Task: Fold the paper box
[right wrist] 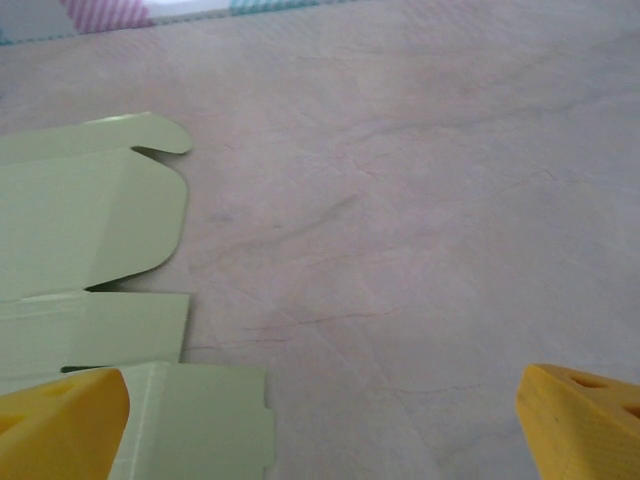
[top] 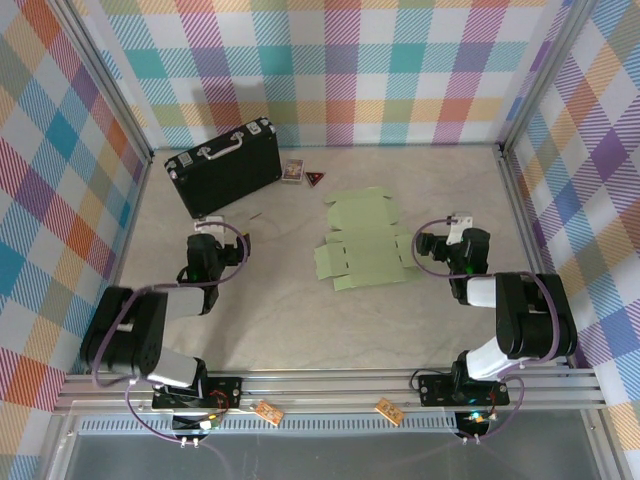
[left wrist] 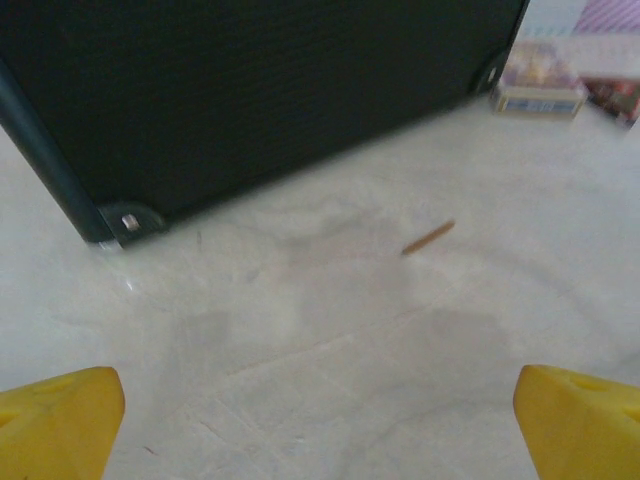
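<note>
Both claws move wide open and empty over the pale marbled table (top: 280, 300), with the folding not yet begun. My left claw (top: 212, 220) is at nine o'clock on the table and my right claw (top: 457, 224) at three o'clock. Neither touches anything.

The paper box (top: 362, 240), a pale light-green die-cut sheet of thin card, lies flat just right of centre. It is at three o'clock from my left claw and nine o'clock from my right. I judge it is laid between the arms so either can reach a flap. The right is nearer and moving just beside its edge.

The black hard briefcase with metal corners (top: 225, 165) stands at twelve o'clock from my left claw (left wrist: 320, 420), well apart from the sheet and apparently out of the work. A small printed card box (top: 292, 171) and a red triangular piece (top: 315, 179) sit at one o'clock from the left claw. Both are too blurred to read.

Past my right claw (right wrist: 320, 420), the paper box (right wrist: 90, 230) runs off the frame at nine o'clock, and my own yellow fingertip (right wrist: 60, 425) covers one corner. From above, the crease lines are hard to make out. A thin brown stick (left wrist: 428, 236) lies on the table; what it is I cannot tell.
</note>
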Tool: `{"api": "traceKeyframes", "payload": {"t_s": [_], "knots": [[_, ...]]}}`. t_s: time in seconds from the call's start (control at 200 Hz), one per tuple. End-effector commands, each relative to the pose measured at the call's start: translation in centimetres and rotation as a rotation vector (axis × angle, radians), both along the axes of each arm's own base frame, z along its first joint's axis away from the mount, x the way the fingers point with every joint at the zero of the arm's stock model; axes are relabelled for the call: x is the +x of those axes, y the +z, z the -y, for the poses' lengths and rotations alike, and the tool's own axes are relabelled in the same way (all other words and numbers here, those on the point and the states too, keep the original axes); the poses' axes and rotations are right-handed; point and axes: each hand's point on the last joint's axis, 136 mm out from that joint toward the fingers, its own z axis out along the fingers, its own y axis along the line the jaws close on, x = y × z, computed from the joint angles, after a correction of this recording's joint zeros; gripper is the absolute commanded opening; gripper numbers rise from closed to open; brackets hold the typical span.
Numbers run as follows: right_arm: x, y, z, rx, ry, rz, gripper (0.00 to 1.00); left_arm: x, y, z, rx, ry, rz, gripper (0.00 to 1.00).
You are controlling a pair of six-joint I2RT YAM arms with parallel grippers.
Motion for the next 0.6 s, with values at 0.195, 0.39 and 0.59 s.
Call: {"api": "traceKeyframes", "payload": {"t_s": [0.195,0.39,0.59], "knots": [[-3.0,6.9,5.2,0.365,-0.515,-0.068,0.99,-1.9,6.0,-1.4,-0.235,0.179,0.018,1.00],[-4.9,7.8,-0.8,0.520,-0.186,-0.179,0.99,-4.0,6.7,4.2,-0.459,-0.031,-0.229,0.97],[-7.0,7.9,-6.6,0.614,0.088,-0.363,0.94,-5.9,7.0,13.8,-0.547,-0.328,-0.418,0.85]]}}
